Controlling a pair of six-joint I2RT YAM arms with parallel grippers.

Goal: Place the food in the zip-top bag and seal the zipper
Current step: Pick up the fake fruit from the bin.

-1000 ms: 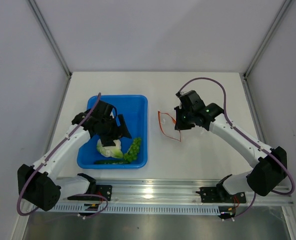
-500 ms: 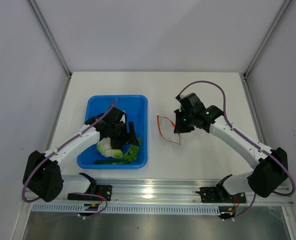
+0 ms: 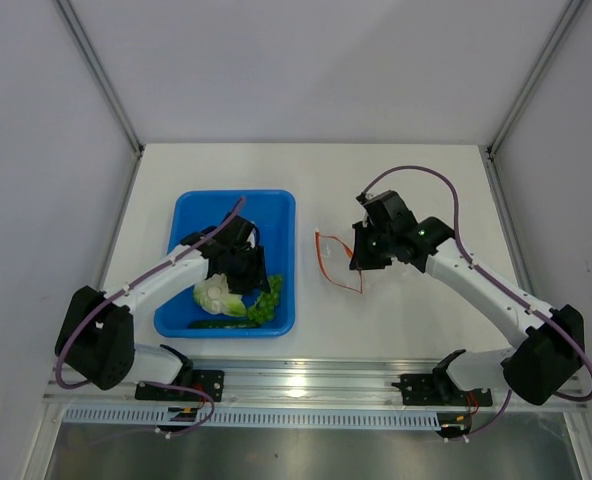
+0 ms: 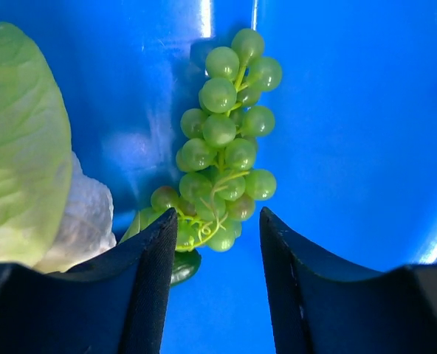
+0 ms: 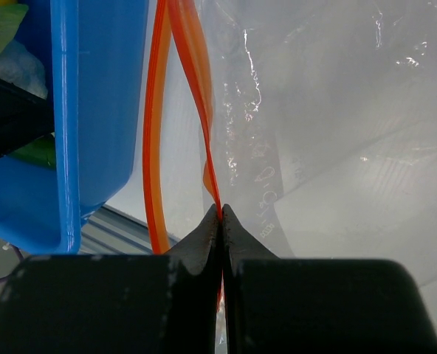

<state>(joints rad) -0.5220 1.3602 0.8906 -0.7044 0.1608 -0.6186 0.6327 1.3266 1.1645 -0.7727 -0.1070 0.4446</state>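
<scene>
The green grape bunch (image 4: 224, 140) lies in the blue tray (image 3: 276, 205), also seen from above (image 3: 267, 299). My left gripper (image 4: 217, 221) is open low over the tray floor, its fingertips beside the bunch's lower end. The cabbage head (image 4: 23, 155) lies to the left (image 3: 216, 296). The dark green cucumber (image 3: 216, 323) lies along the tray's near wall. The orange-yellow fruit is hidden. My right gripper (image 5: 220, 214) is shut on the orange-red zipper (image 5: 204, 110) of the clear zip-top bag (image 5: 314, 103), holding its mouth (image 3: 326, 260) open towards the tray.
The blue tray's right wall (image 5: 100, 110) stands close to the bag's mouth. The aluminium rail (image 3: 306, 385) runs along the table's near edge. White walls enclose the table on three sides.
My left gripper has swung right and come down into the tray towards the grape bunch. My right gripper with the bag mouth has shifted slightly nearer.
</scene>
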